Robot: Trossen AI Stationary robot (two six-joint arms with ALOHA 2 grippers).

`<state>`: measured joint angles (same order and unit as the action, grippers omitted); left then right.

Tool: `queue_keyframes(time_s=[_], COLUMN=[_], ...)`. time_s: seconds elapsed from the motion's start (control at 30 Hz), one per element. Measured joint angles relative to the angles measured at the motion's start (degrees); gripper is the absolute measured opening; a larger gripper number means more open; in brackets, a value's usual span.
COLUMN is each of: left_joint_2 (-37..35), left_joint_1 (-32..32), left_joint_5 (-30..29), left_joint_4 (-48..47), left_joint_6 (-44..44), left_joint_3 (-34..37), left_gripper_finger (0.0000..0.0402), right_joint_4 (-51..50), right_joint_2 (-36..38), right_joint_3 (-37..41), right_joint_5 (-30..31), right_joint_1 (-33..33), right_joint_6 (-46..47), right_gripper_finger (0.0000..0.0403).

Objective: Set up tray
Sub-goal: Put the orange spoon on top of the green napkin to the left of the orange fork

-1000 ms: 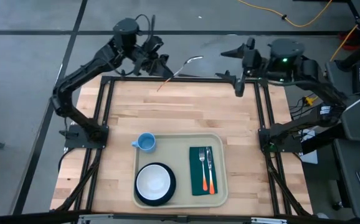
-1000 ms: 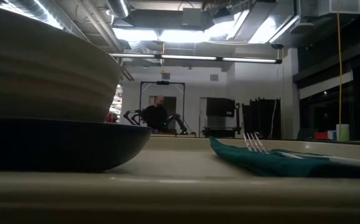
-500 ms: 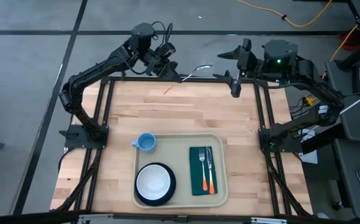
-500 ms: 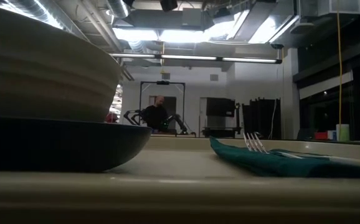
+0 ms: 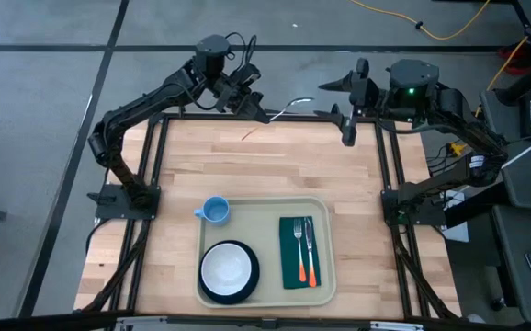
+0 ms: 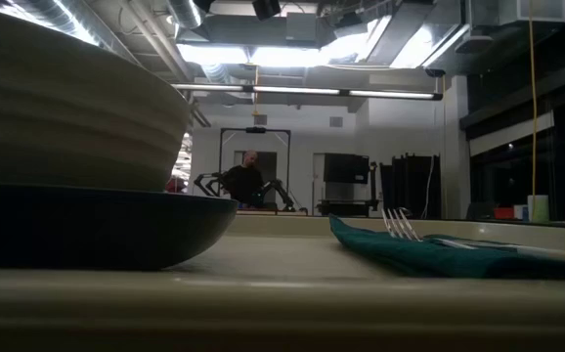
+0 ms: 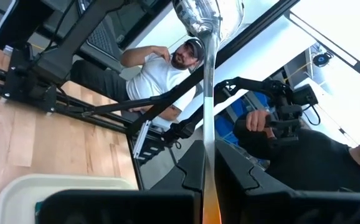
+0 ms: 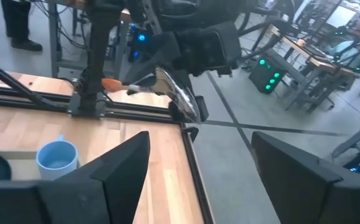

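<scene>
A spoon (image 5: 284, 107) with a metal bowl and an orange handle hangs above the table's far edge, and my left gripper (image 5: 258, 114) is shut on it. Its bowl (image 8: 180, 93) points at my right gripper (image 5: 344, 107), which stands open a short way off at the far right, with nothing between its fingers. The beige tray (image 5: 328, 276) lies at the near middle. It carries a white bowl on a dark plate (image 5: 229, 271) and a green napkin (image 5: 299, 251) with a fork and an orange-handled knife on top. My left gripper pinches the spoon's handle (image 7: 209, 208) between its two fingers, where the orange grip meets the metal shaft. The fingers lie level, pointing toward the table's right, and the spoon runs on along them. The spoon is lifted clear, with its bowl (image 7: 198, 15) out in front.
A blue cup (image 5: 215, 211) stands in the tray's far left corner. Black frame rails (image 5: 275, 117) run round the table. The wood between tray and far edge is bare. People (image 7: 161, 68) sit beyond the table.
My left gripper has gone toward the table's right along the far edge and a little lower, carrying the spoon. The spoon's bowl now lies closer to my right gripper. For the last half second it has moved only a little.
</scene>
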<state>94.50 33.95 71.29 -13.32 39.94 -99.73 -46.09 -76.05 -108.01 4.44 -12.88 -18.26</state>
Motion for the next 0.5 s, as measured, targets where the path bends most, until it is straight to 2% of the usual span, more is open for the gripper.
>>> queue_keyframes(time_s=[0.1, 0.33, 0.5], left_joint_2=[0.96, 3.16, 3.25], left_joint_1=[-0.52, -2.57, -2.74], left_joint_5=[-0.26, 0.85, 0.79], left_joint_4=[0.42, 10.60, 10.84], left_joint_6=[1.10, 7.30, 7.93], left_joint_3=[-0.02, -0.02, -0.02], left_gripper_finger=[0.0007, 0.0007, 0.0008], right_joint_4=[0.15, 0.85, 0.90], right_joint_2=[0.02, 0.03, 0.03], right_joint_3=[0.00, 0.00, 0.00], right_joint_5=[-1.40, -1.94, -3.11], right_joint_1=[0.02, 0.02, 0.02], right_joint_6=[-0.02, -0.37, -0.46], right_gripper_finger=[0.0284, 0.0284, 0.0284])
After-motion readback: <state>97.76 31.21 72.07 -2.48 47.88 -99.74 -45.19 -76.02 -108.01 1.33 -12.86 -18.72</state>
